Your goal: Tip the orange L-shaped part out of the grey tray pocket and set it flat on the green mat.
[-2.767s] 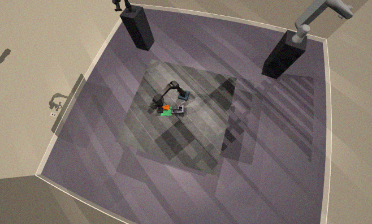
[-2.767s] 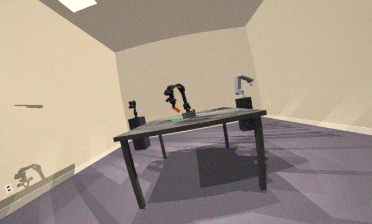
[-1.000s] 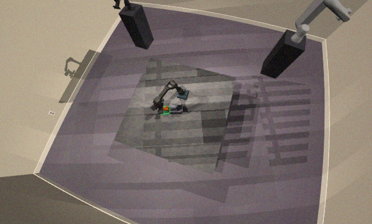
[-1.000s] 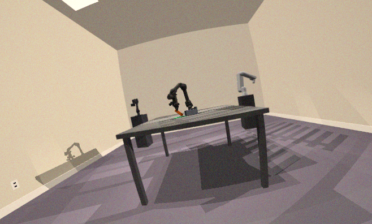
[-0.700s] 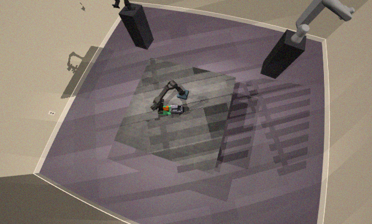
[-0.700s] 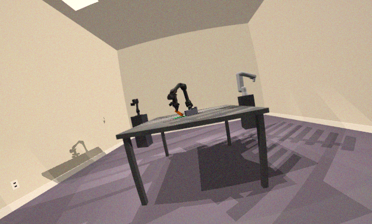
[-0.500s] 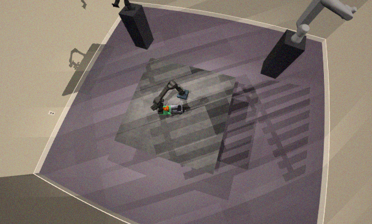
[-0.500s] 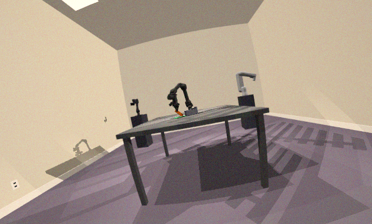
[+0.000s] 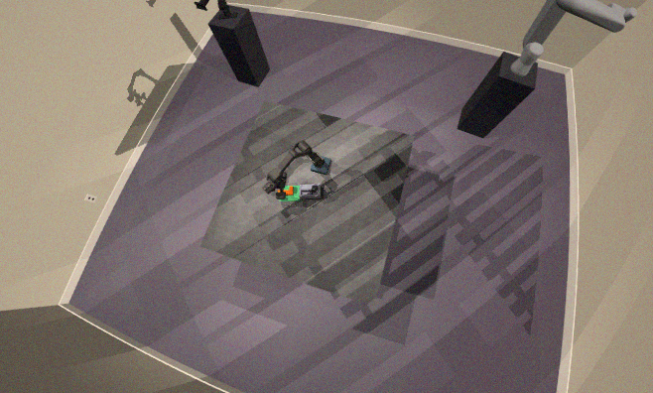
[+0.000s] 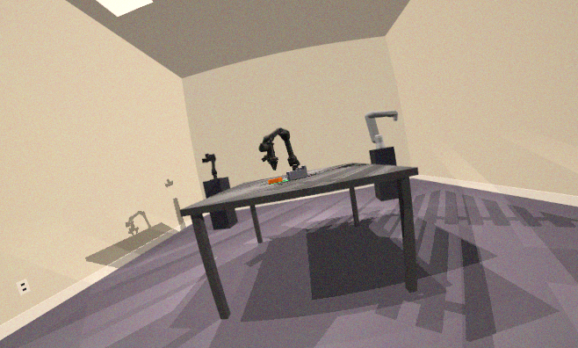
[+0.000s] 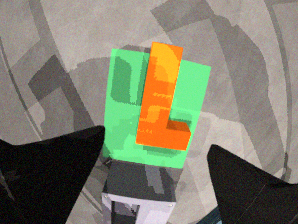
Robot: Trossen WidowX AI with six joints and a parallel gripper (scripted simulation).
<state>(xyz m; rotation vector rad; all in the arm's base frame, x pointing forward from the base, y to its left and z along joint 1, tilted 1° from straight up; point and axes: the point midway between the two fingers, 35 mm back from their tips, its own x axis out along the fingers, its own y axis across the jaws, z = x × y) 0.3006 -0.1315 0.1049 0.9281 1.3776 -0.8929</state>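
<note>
The orange L-shaped part [image 9: 289,191] [image 10: 275,180] [image 11: 159,102] lies on the green mat [image 9: 296,197] [image 11: 196,92], seemingly flat, with its L shape facing up. Its foot is toward the tray; its far end reaches or slightly overlaps the mat's far edge in the wrist view. My gripper [image 10: 274,169] [image 11: 158,143] is open and empty above the part, with a visible gap below the fingertips in the exterior view. The grey tray [image 10: 297,174] [image 11: 160,202] stands beside the mat; only part of its pocket shows in the wrist view.
The arm's blue base plate [image 9: 321,167] stands on the dark table [image 9: 364,218] [image 10: 331,182], behind the tray. Two pedestals with other arms stand beyond the table, the black one [image 9: 240,47] and the grey one's [image 9: 498,94].
</note>
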